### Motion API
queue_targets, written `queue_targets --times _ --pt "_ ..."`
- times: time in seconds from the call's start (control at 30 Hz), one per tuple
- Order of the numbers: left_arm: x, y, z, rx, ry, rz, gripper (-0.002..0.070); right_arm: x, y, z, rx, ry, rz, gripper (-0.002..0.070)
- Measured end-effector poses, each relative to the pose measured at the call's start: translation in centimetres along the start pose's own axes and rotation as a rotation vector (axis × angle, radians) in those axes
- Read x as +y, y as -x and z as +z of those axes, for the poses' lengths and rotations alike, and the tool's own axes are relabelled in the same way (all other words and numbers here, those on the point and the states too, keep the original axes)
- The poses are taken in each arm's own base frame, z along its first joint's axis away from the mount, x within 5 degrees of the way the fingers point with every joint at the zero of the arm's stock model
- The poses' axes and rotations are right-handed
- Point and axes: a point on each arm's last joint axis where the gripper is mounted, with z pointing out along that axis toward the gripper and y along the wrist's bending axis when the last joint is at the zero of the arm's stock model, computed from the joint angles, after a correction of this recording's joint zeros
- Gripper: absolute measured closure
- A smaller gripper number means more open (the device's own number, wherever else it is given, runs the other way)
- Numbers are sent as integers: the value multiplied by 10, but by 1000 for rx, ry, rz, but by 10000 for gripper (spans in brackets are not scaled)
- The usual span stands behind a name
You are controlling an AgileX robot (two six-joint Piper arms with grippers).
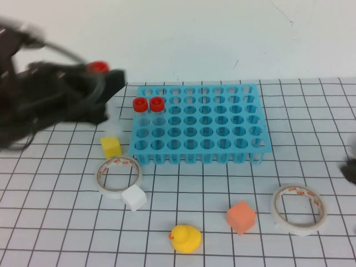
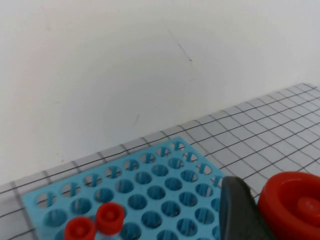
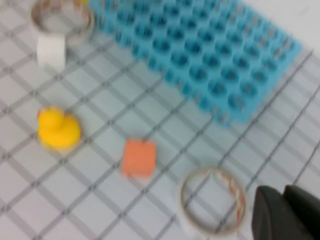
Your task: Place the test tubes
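As our right gripper rests at the right edge, fingers together, our left gripper clamps an upright red-capped clear test tube just left of the blue plastic rack.

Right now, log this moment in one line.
left gripper: holding test tube beside rack | right gripper: shut, far right | rack: two tubes

Seen on grid table: yellow block | tape with white block touching | duck | orange block | second tape

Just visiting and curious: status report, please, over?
Left gripper grips red-capped tube left of blue rack. Right gripper shut, near right tape roll. Two tubes racked. Nothing blocking.
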Motion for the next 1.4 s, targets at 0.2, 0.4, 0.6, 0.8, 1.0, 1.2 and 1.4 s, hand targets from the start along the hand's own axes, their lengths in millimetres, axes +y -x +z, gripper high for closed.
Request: queue_targets --times 0.2,0.4,0.6,0.8,1.0,1.2,1.4 --pt "25 4 63 45 -151 -35 428 -2 -54 -25 46 92 34 675" --pt "40 -3 92 73 -185 -54 428 -2 -112 -38 -9 172 115 678" --pt "32 -8 103 91 -213 -50 428 -3 -145 -41 -51 186 209 678" --pt "29 -9 104 95 -223 -41 428 -1 -154 -37 -43 187 222 678" --pt "29 -9 104 95 -221 -39 428 -1 -155 -37 -35 185 225 678" --pt "24 -5 101 88 -247 -49 428 -1 -156 -37 -25 184 225 678" --pt "-20 31 75 -1 -276 40 428 -1 -156 -37 -21 183 225 678"
